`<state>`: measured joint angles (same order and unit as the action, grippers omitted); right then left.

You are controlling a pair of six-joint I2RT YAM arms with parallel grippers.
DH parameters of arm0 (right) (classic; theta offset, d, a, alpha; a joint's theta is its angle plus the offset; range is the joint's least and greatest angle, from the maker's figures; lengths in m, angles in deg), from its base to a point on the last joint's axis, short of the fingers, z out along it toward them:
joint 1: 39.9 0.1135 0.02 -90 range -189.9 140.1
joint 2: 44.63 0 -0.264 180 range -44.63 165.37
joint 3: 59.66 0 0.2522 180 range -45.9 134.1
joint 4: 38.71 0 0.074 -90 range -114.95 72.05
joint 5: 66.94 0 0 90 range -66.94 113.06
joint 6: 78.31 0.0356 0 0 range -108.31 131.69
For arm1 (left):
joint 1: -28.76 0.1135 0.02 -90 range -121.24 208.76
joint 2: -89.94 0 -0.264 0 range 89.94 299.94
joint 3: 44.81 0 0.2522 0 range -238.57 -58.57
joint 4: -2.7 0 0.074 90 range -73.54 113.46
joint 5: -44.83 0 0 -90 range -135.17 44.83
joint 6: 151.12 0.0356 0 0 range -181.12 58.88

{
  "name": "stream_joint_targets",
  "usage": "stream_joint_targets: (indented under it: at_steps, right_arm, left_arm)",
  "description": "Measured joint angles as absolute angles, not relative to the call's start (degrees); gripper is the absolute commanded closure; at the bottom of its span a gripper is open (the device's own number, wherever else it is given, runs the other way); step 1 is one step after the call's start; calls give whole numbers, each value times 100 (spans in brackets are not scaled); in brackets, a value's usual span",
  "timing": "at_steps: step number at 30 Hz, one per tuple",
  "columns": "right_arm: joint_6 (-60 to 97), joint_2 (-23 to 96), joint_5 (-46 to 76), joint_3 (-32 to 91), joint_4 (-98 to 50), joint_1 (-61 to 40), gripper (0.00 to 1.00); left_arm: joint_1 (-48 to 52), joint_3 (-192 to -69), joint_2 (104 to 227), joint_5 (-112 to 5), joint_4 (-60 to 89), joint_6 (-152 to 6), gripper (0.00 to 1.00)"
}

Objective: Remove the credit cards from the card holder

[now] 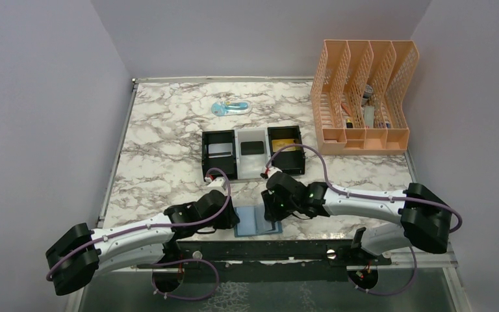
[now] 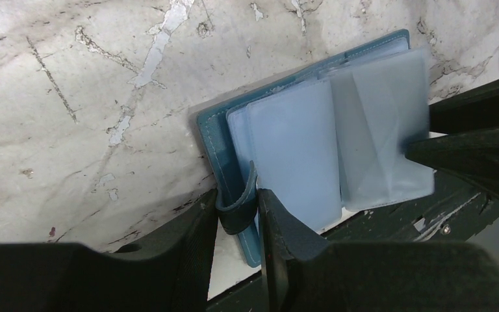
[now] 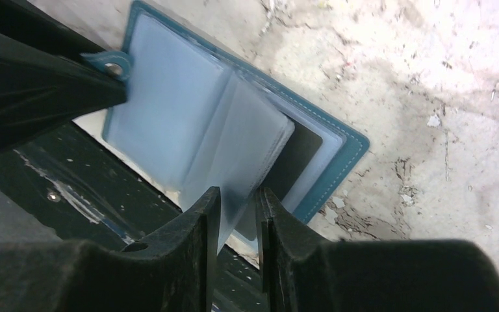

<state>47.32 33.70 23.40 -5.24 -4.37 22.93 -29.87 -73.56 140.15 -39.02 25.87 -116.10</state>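
Marble-patterned white-and-grey table top (image 1: 162, 130) fills most of the view, w/ pale walls on three sides. Peach plastic mesh file organiser w/ four slots (image 1: 364, 97) stands at the far R corner; the few bits inside are too small to ID. Two black-and-white robot arms reach in from the near edge: L arm (image 1: 136, 231) and R arm (image 1: 370, 205), wrists meeting at mid-front. Black-and-white three-compartment tray (image 1: 247, 168) sits mid-table just beyond the wrists. Each bay has one flat card-like piece: pale in L, black in mid, yellowish in R. Small flat teal-blue folding card holder (image 1: 253, 224) lies open at the table's front edge btwn the two grippers, pale-blue inside facing up, near side just short of the lip. L gripper (image 2: 237, 221) has jaws nearly together, pinching the holder's teal snap strap (image 2: 237, 209) at its L edge. R gripper (image 3: 237, 218) jaws are likewise narrow, one pushing a translucent frosted plastic sleeve (image 3: 234, 156), raised off the R half like a turning page. Dark flat card (image 3: 302, 156) shows thru the sleeves beneath, inside the holder.
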Motion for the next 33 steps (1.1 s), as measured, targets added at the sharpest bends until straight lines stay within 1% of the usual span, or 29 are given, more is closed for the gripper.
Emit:
stream_joint_targets:
  at_steps: [4,9,15,22,27,30,33]
  right_arm:
    - [4730,3389,2430,-310,-397,2352,72]
    - [4721,3343,2322,-334,-627,2387,70]
    - [4739,3254,1872,-390,-1398,2387,69]
    - [4892,3695,1553,-449,-2295,2389,69]
    - [5073,3601,1606,-784,-2607,2391,69]
    - [5266,3311,1802,-1105,-2727,2391,69]
    - [5458,3051,1990,-1446,-2917,2391,69]
  left_arm:
    - [-2987,-7356,14077,-3902,2596,-11610,69]
    - [-2987,-7356,14085,-3900,2591,-11610,69]
    - [-2987,-7356,14085,-3896,2591,-11610,69]
    - [-2987,-7356,14081,-3896,2593,-11612,69]
    - [-2987,-7356,13965,-3841,2714,-11649,60]
    - [-2987,-7375,13792,-3756,2926,-11693,54]
    - [-2987,-7471,13578,-3651,3201,-11719,49]
